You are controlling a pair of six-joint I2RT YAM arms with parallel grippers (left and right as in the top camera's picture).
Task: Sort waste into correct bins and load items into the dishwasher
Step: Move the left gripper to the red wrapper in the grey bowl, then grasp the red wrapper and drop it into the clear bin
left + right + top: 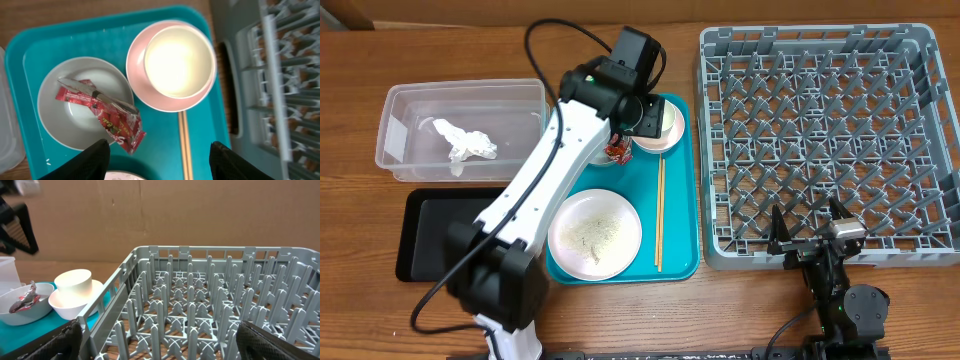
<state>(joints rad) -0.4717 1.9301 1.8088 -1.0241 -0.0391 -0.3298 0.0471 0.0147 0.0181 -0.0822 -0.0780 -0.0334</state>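
Beside the clear tub [386,130] with its tissue [463,143], my left jaws hang spread above the red wrapper [107,117] in the grey-white bowl [55,125]. Waste-sorting, I judge, next needing a straight drop and pinch. Rightward, by the rack [730,255], my right jaws sit open.

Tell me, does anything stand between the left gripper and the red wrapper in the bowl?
Nothing visible does. The left gripper hovers open above the red wrapper, which lies uncovered in the grey-white bowl, one end over the rim. The white cup stands beside the wrapper, apart from it.
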